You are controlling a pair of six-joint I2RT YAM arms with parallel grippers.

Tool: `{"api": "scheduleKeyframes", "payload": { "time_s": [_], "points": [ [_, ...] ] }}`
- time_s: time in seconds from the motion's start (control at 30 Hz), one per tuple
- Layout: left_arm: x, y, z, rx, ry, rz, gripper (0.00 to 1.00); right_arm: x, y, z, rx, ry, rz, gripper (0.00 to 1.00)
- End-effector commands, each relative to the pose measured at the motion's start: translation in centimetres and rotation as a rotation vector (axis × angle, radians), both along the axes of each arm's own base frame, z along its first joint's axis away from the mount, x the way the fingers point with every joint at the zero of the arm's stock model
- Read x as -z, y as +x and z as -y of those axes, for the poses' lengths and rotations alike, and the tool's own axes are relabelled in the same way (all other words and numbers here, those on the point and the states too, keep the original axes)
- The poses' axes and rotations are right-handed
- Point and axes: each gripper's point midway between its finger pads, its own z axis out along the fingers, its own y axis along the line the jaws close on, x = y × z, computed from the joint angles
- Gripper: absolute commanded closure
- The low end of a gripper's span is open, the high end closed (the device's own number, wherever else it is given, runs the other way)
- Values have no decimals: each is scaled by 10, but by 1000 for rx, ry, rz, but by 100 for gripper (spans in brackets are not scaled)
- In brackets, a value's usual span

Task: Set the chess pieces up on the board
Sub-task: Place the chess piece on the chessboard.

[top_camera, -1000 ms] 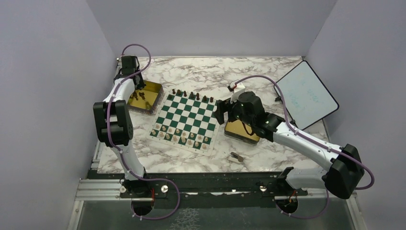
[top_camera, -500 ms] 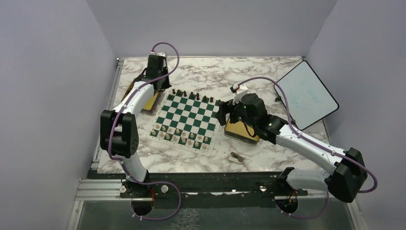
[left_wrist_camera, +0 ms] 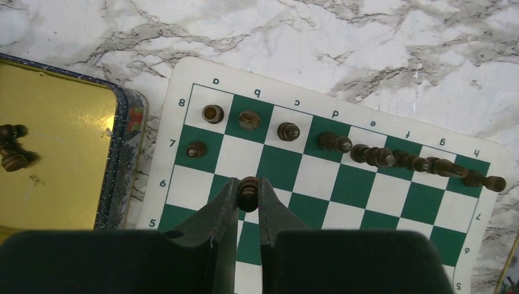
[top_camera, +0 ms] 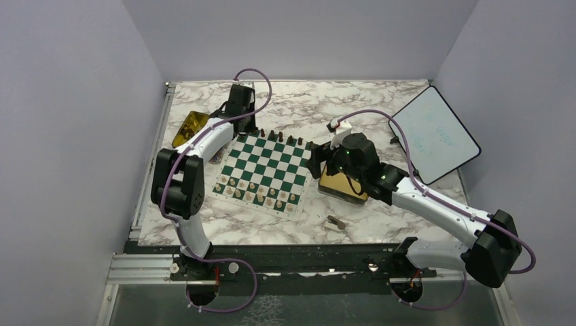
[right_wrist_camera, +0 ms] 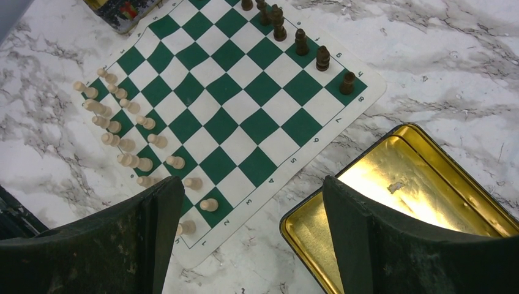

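We count nine dark pieces point(left_wrist_camera: 287, 130) on the board point(left_wrist_camera: 367, 196), a tenth pawn point(left_wrist_camera: 248, 191) clamped in our left end effector point(left_wrist_camera: 248, 184), several more pieces point(left_wrist_camera: 12, 159) in a gold tin point(left_wrist_camera: 61, 153), right end effector point(right_wrist_camera: 250, 182) spread apart

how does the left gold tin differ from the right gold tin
The left gold rectangular tin holds some dark brown chess pieces; the right gold rectangular tin holds none. The left tin's rim shows red decoration; the right's shows only a dark edge. Both lie open beside the green-and-white chessboard.
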Motion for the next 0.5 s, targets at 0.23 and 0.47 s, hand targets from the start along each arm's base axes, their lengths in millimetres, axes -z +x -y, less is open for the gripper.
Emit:
{"api": "scheduleKeyframes", "payload": {
  "time_s": [0.23, 0.47],
  "points": [
    [48, 12, 3, -27, 37, -12, 88, -5, -3, 4, 8, 7, 17, 11],
    [66, 14, -3, -38, 79, -33, 88, -3, -3, 6, 13, -1, 15, 11]
  ]
}}
